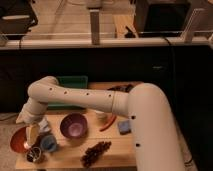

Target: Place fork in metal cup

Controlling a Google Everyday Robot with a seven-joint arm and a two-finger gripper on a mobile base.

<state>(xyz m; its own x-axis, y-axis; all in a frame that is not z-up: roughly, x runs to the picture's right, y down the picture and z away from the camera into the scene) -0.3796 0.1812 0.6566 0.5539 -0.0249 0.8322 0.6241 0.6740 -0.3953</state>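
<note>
Gripper [33,134] raised at worktop [117,149] left end, above metal cup [34,154]; finger state cannot tell.

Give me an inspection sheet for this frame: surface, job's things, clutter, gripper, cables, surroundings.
Surface: wooden table, crowded at the left.
Job's things: metal cup at the front left corner; fork not made out.
Clutter: purple bowl, red bowl, blue cup, grapes, red chili, blue sponge, green bin at the back.
Gripper: gripper raised over the left end, above the metal cup.
Cables: dark cable hanging down behind the table.
Surroundings: white rail and dark wall behind.
</note>
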